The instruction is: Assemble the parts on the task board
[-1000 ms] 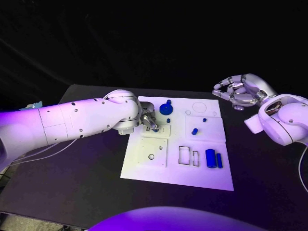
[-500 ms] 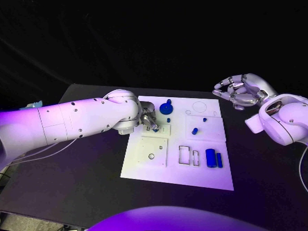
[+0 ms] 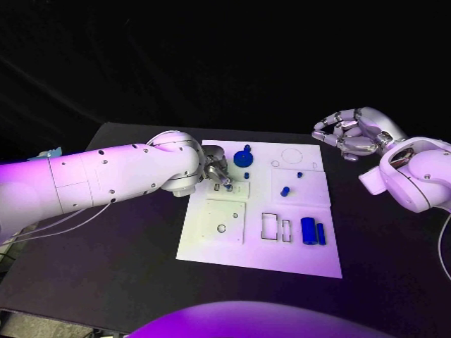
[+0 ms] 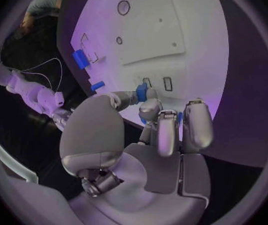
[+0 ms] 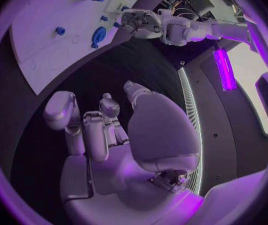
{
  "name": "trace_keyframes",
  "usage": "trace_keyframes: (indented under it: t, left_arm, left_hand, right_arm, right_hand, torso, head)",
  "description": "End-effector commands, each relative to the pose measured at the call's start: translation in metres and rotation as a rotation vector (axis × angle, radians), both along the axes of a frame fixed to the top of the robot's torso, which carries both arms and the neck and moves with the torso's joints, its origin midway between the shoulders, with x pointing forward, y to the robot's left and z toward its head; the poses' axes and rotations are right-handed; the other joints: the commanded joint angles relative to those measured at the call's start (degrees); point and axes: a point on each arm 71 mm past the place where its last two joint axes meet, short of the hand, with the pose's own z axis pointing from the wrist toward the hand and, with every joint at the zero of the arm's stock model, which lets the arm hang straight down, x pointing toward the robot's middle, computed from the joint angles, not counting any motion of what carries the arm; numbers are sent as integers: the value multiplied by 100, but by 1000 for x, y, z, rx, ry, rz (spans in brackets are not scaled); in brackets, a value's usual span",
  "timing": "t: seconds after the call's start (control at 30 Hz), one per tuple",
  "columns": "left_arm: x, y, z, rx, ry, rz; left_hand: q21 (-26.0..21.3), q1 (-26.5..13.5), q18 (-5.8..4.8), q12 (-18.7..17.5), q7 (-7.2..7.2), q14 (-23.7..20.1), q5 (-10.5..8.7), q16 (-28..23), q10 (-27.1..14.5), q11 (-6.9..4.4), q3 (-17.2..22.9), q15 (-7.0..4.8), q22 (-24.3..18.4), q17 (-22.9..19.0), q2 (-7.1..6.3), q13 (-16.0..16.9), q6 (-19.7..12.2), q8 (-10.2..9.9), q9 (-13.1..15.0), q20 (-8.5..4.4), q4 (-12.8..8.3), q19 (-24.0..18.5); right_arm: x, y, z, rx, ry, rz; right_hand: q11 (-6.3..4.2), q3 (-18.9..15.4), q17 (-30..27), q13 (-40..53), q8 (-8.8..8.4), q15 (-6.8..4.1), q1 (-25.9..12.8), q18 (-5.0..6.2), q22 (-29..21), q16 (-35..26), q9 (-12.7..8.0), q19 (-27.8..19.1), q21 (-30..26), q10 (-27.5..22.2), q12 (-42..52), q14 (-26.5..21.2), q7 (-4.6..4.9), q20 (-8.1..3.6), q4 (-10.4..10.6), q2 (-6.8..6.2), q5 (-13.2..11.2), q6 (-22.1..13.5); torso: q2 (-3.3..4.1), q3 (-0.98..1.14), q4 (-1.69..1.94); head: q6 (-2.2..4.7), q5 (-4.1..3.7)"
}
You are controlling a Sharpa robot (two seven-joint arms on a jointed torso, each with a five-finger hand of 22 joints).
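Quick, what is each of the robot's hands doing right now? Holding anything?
Left hand: pinches a small blue part over the task board.
Right hand: fingers curled in, holding nothing, off the board.

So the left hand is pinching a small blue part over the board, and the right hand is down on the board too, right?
Not quite. The head view shows the right hand raised off beyond the task board's far right corner, holding nothing. The left hand does pinch a small blue part over the board.
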Motion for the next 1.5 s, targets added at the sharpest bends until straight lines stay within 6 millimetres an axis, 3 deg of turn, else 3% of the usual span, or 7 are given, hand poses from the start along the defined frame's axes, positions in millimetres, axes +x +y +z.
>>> trace_keyframes:
  t: [0.03, 1.5]
  left_arm:
    - [1, -2, 1, -30, -27, 8]
    - [-7, -7, -13, 80, -18, -63]
  left_hand:
    - [24, 36, -53, 28, -215, 513, -26, 15, 48, -11, 804, -39, 7, 1154, 87, 7, 232, 39, 622, 3, -826, 45]
    - [59, 64, -71, 83, -229, 524, -34, 34, 89, -26, 792, -51, 100, 1192, 103, 72, 228, 50, 613, -10, -875, 98]
  right_arm:
    - [0, 0, -1, -3, 5, 6]
    - [0, -1, -2, -3, 14, 8]
  right_hand:
    - [1, 2, 550, -1, 38, 8, -63, 59, -5, -21, -5, -29, -26, -36, -18, 362, 11, -5, 21, 3, 29, -48]
    - [1, -6, 554, -5, 48, 8, -67, 59, -6, -21, -7, -30, -33, -43, -16, 362, 11, -4, 39, 13, 39, -50]
  torso:
    - [0, 1, 2]
    - [6, 2, -2]
  head:
    - [-11, 6]
    - [-46, 3]
